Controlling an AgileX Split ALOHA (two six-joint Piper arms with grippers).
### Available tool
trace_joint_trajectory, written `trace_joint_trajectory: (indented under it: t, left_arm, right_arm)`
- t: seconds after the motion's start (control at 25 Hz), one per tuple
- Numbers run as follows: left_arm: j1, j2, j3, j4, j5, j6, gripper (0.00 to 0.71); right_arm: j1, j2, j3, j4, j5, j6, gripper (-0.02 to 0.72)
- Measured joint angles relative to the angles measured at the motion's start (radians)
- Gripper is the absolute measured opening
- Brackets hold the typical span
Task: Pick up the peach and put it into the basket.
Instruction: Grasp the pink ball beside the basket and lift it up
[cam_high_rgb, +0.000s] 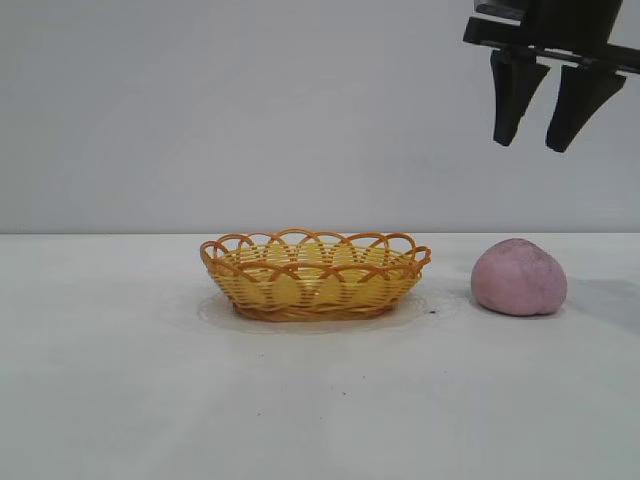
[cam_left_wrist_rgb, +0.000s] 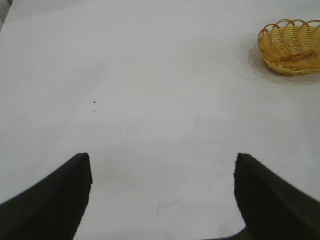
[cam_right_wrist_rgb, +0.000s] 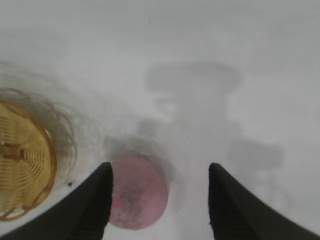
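Observation:
The pink-mauve peach (cam_high_rgb: 519, 277) rests on the white table to the right of the yellow-orange wicker basket (cam_high_rgb: 314, 273). Just above the peach, slightly to its right, my right gripper (cam_high_rgb: 540, 140) hangs open with nothing between its fingers. In the right wrist view the peach (cam_right_wrist_rgb: 140, 191) lies just below, beside one finger, and the basket (cam_right_wrist_rgb: 22, 167) sits at the picture's edge. My left gripper (cam_left_wrist_rgb: 162, 167) is open over bare table, away from the basket (cam_left_wrist_rgb: 292, 46); it does not show in the exterior view.
The white tabletop (cam_high_rgb: 120, 380) stretches wide on both sides of the basket. A pale wall stands behind it. A few tiny dark specks (cam_left_wrist_rgb: 94, 102) dot the surface.

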Motion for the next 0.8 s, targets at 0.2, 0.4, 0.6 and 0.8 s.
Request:
trace_joint_trajectory:
  t: [0.2, 0.4, 0.6, 0.8]
  left_arm:
    - [0.0, 0.0, 0.0, 0.0, 0.0, 0.0, 0.55]
    - [0.0, 0.0, 0.0, 0.0, 0.0, 0.0, 0.55]
    - [0.0, 0.0, 0.0, 0.0, 0.0, 0.0, 0.55]
    - [0.0, 0.0, 0.0, 0.0, 0.0, 0.0, 0.55]
  right_arm:
    - [0.017, -0.008, 0.0, -0.016, 0.116, 0.0, 0.36]
    - [0.104, -0.008, 0.0, -0.05, 0.148, 0.0, 0.36]
    - [0.151, 0.044, -0.002, -0.063, 0.156, 0.0, 0.36]
    - [0.151, 0.106, -0.002, -0.089, 0.157, 0.002, 0.36]
